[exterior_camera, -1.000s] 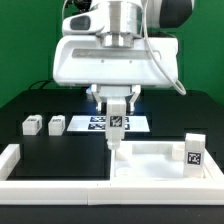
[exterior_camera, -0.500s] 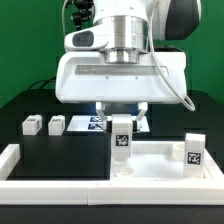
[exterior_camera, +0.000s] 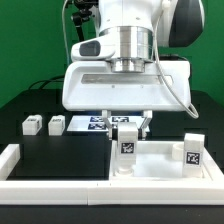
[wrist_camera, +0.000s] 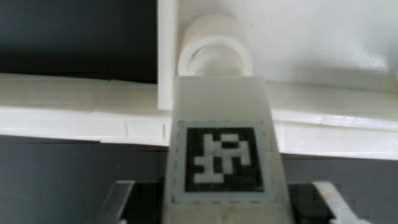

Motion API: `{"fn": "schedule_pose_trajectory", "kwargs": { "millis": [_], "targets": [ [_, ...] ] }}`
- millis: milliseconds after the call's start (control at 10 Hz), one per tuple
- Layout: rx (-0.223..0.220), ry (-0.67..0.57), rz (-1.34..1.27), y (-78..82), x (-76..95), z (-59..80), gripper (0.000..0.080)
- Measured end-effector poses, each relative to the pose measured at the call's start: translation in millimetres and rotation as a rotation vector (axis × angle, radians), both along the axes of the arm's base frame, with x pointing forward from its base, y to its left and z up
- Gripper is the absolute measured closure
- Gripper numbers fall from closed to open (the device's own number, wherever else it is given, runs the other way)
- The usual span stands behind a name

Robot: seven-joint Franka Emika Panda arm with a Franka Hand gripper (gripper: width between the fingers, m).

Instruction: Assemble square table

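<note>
White tagged leg (exterior_camera: 127,148) stands upright, pinched by the gripper (exterior_camera: 127,134) at the exterior view's centre, over a corner of the slab (exterior_camera: 165,166).

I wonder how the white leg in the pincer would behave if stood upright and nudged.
The leg looks like rigid plastic, so probably stiff and light. Taller than wide, it might tip; flat sides suggest no rolling.

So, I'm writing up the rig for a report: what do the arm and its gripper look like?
The arm is glossy white with a dark joint cover and a silver collar at the wrist. The gripper has a broad, boxy white body with rounded edges and grey fingers. Pale cables run beside the arm. I see no markings.
</note>
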State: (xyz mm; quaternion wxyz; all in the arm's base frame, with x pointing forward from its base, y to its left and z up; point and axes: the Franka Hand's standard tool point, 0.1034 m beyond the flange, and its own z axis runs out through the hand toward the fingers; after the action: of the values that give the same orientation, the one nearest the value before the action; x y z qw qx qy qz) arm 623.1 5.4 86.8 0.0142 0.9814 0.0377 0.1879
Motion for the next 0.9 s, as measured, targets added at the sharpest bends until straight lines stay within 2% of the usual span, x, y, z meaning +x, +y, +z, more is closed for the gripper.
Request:
{"fn": "schedule_pose_trajectory", "kwargs": {
  "millis": [300,700,800,900],
  "targets": [
    [-0.011,-0.02,-0.001,-1.4,1.3,-6.3,0.0508],
    [-0.026,-0.063,-0.002,-3.8,2.7,-7.5,0.0508],
    [-0.026,-0.063,-0.003,-4.0,2.6,-7.7,0.042],
    [-0.026,-0.063,-0.003,-4.0,2.6,-7.7,0.042]
  ]
}}
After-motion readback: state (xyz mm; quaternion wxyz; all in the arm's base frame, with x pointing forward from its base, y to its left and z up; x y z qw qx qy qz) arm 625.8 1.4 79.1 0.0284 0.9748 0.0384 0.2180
